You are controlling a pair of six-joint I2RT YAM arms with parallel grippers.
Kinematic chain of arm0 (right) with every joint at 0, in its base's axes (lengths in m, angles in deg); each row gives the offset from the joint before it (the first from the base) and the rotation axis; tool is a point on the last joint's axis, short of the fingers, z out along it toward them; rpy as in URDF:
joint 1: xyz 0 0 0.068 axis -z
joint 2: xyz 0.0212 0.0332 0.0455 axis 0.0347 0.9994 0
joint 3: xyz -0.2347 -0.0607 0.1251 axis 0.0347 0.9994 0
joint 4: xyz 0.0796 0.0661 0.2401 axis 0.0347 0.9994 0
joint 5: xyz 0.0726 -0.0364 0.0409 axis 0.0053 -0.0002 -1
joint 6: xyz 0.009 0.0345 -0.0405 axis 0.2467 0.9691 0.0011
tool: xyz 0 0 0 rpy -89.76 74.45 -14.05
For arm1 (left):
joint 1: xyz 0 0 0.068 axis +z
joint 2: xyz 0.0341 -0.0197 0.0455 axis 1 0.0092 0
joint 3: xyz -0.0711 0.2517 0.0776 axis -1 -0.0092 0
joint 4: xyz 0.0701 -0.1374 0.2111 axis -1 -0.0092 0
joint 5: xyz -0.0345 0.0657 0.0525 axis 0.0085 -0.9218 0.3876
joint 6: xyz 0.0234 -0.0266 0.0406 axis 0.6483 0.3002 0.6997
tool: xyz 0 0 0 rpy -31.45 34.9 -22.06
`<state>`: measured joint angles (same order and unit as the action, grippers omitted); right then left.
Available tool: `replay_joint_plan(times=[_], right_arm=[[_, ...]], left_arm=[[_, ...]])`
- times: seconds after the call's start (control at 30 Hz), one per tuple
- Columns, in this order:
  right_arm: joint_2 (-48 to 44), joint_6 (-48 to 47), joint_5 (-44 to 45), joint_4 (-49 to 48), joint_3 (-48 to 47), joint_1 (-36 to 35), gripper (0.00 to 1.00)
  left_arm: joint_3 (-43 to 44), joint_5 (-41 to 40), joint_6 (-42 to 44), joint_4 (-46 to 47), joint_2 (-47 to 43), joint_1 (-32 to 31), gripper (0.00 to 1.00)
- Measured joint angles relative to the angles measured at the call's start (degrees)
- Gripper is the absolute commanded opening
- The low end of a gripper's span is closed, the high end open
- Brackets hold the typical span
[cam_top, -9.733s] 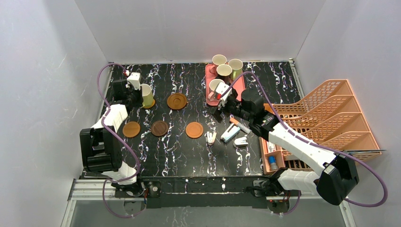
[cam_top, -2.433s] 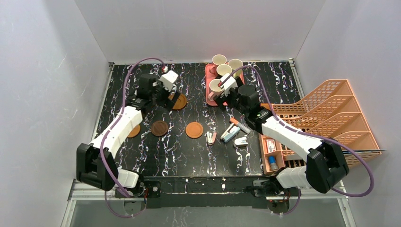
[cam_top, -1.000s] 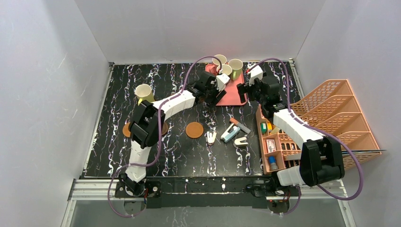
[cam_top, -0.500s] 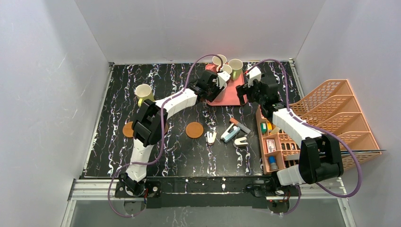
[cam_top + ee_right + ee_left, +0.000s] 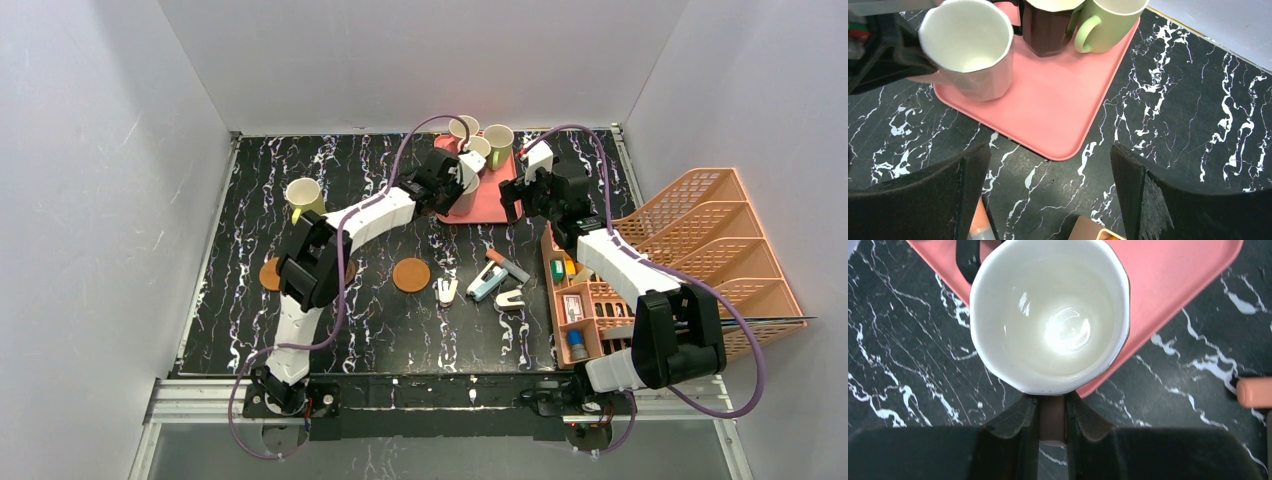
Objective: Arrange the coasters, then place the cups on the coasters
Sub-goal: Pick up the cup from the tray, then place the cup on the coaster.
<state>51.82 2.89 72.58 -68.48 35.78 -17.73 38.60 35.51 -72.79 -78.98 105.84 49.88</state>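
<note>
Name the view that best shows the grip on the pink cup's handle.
Left wrist: the left gripper is shut on the handle just under the rim of the pink cup. Right wrist shows the cup's pink side by the corner of the pink tray, handle mostly hidden. Top external shows it small, partly covered by the gripper.

you're looking at a lab test cell: plain white walls (image 5: 420, 60) box in a black marble-patterned table (image 5: 380, 320) edged with aluminium framing (image 5: 190, 400).

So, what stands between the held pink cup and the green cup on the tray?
The dark brown cup; the right wrist view shows it clearly.
</note>
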Motion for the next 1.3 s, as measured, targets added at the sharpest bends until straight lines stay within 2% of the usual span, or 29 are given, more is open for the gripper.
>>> replay_joint_plan(times=[0.33, 0.6, 0.73, 0.8, 0.93, 1.1, 1.3], right_arm=[[-0.33, 0.70, -1.49, 0.28, 0.00, 0.68, 0.98], [-1.70, 1.70, -2.95, 0.39, 0.00, 2.36, 0.98], [-1.99, 1.73, -4.20, 0.39, 0.00, 3.63, 0.98], [-2.16, 1.73, -4.98, 0.42, 0.02, 3.91, 0.98], [-3.02, 1.70, -7.54, 0.39, 0.02, 4.11, 0.98], [-3.56, 1.42, -9.64, 0.39, 0.02, 4.11, 0.98], [-3.74, 0.33, -9.62, 0.39, 0.13, 4.11, 0.98]], left_arm=[[-9.51, -0.17, -0.26, -2.08, -11.47, 0.17, 0.00], [-15.63, -1.55, -0.02, -0.70, -25.35, 1.70, 0.00], [-24.39, -0.09, 0.20, 0.76, -34.53, 5.51, 0.00], [-29.24, 0.68, 0.44, 1.07, -41.72, 10.14, 0.00], [-35.06, 0.02, 2.54, 0.79, -49.48, 15.12, 0.00], [-37.07, 2.99, 3.91, 1.73, -51.25, 14.86, 0.00], [-38.99, 7.30, 3.85, 4.72, -47.01, 14.38, 0.00]])
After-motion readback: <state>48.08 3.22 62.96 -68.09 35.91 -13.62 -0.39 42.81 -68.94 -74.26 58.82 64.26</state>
